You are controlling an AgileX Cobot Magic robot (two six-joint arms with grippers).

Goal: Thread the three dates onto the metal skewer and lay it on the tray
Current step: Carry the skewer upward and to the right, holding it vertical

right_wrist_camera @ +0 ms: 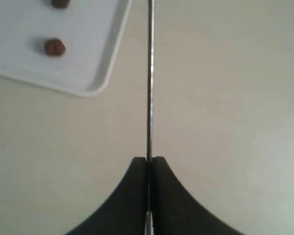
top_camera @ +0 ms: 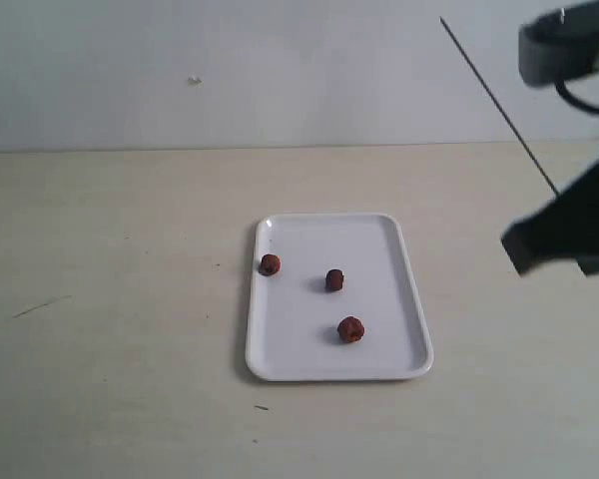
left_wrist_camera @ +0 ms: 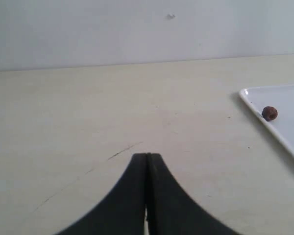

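Centrally in the exterior view, a white tray point(top_camera: 309, 349) is seen lying flat on a pale table point(top_camera: 110, 349), with a light wall point(top_camera: 230, 70) behind. Three fruits are scattered on the tray, well apart from one another: one date point(top_camera: 270, 264) just beside the left rim, a second date point(top_camera: 334, 279) near the middle, and a third date point(top_camera: 350, 329) toward the lower right. At the right edge of the frame the dark right arm point(top_camera: 569, 235) is shown, blurred, beside the tray. A thin metal skewer point(top_camera: 499, 105) is seen as a dark slanted line in the upper right of the frame, running from near the top edge down toward that arm, clear of the tray and the dates. In the right wrist view, the right gripper point(right_wrist_camera: 149, 160) is shown pinched closed on the skewer, which sticks straight out from between the black fingertips point(right_wrist_camera: 137, 171) and passes over bare table just beside a corner of the tray; two dates are visible on that tray. In the left wrist view, the left gripper point(left_wrist_camera: 147, 157) is shown fully closed, its jaws pressed together, over bare table, with a corner of the tray and one date off to one side.
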